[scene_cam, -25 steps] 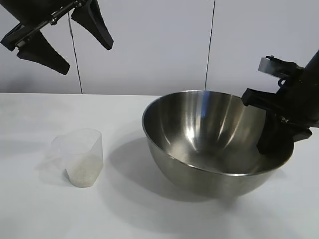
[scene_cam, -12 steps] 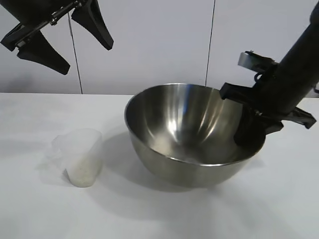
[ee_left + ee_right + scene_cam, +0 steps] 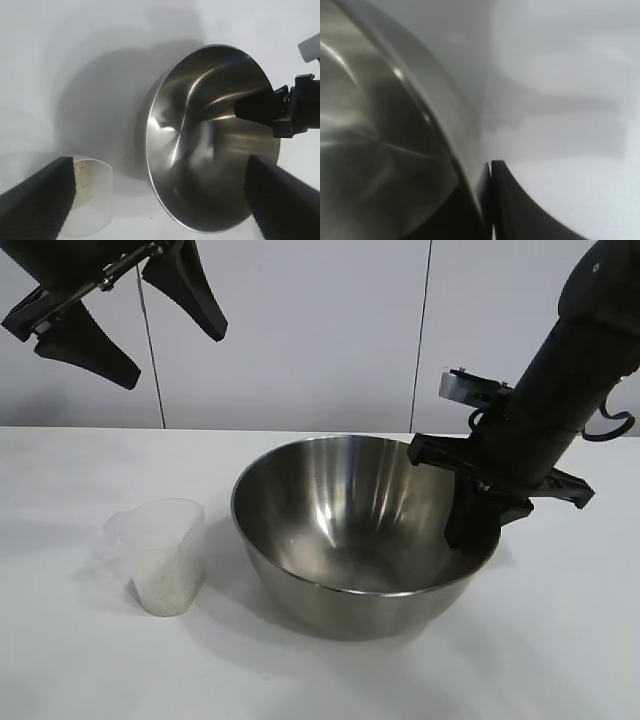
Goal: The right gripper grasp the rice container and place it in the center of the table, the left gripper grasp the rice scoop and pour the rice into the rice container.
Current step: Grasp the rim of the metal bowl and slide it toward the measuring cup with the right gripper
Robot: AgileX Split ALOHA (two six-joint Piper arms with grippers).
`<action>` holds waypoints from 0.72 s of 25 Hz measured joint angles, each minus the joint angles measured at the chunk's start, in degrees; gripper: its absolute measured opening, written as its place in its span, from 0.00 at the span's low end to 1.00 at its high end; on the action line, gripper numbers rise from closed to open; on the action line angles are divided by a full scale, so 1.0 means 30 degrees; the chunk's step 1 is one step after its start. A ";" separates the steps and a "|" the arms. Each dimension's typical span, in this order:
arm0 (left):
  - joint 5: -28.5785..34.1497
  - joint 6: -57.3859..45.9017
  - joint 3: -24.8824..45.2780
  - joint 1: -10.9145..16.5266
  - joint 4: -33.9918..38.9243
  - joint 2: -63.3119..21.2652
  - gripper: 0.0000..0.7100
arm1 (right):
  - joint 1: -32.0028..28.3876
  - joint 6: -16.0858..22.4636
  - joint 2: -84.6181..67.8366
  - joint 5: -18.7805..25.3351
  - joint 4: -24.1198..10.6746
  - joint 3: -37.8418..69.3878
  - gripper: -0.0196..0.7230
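From the exterior view, the right gripper [image 3: 478,525] is pinched on the right-hand rim of the rice container [image 3: 360,535], one finger inside the wall and its arm sloping steeply down from the upper right. The steel bowl sits on the table [image 3: 80,670] at about the middle. The rice scoop [image 3: 160,555] stands upright just left of the bowl, apart from it, with rice [image 3: 165,585] in its lower part. The left gripper [image 3: 120,315] hangs high at the upper left with its fingers spread wide; the scoop lies below it and a little to its right, so the left arm is plainly the nearer one for the scoop.

In the left wrist view, the two spread fingers [image 3: 37,197] frame the scene; the scoop [image 3: 90,197] shows beside one finger, the bowl [image 3: 210,140] beyond, with the right gripper [image 3: 260,107] on its far rim.

In the right wrist view, the fingers [image 3: 502,200] sit pressed together over the bowl's thin rim [image 3: 440,120], clamped on it.
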 joint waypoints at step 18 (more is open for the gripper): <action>-0.2077 0.3559 0.0000 0.0000 0.0014 -0.0466 0.93 | -0.0145 0.0000 -0.1416 0.1813 -0.0027 -0.1337 0.95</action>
